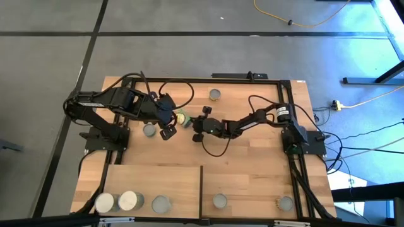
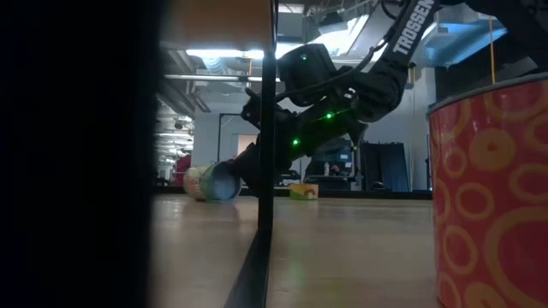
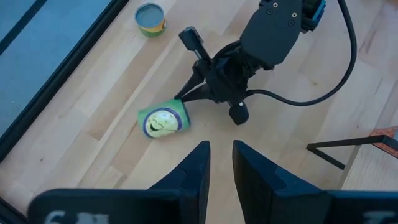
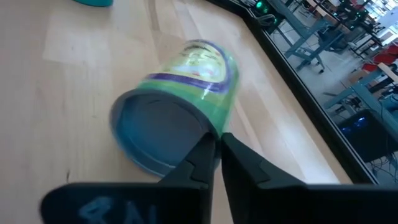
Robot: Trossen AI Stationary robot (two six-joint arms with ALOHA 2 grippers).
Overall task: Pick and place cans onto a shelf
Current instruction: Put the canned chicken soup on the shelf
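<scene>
Green-labelled and lying on its side, the small round metal can (image 4: 177, 99) is the thing the next move turns on. Seen from the right gripper (image 4: 216, 152), its open grey end faces the wrist and its long axis runs flat along the planked wooden tabletop (image 4: 56, 93), away from the fingers. Those two dark fingers are nearly together, and their tips touch the can's lower rim; I cannot tell whether the rim is pinched between them or only nudged. From above, the can (image 1: 182, 118) lies mid-table, just at the right gripper's (image 1: 197, 124) tip, so in my judgement the right arm is the nearer. A firm grip probably needs the fingers spread across the can's body.

Farther off, the left gripper (image 3: 220, 163) hangs above, fingers a little apart and empty, looking down on the can (image 3: 163, 119).

Farthest, the pale plywood shelf (image 1: 177, 180) lies at the table's opposite edge, well apart, bearing several upright cans.
</scene>
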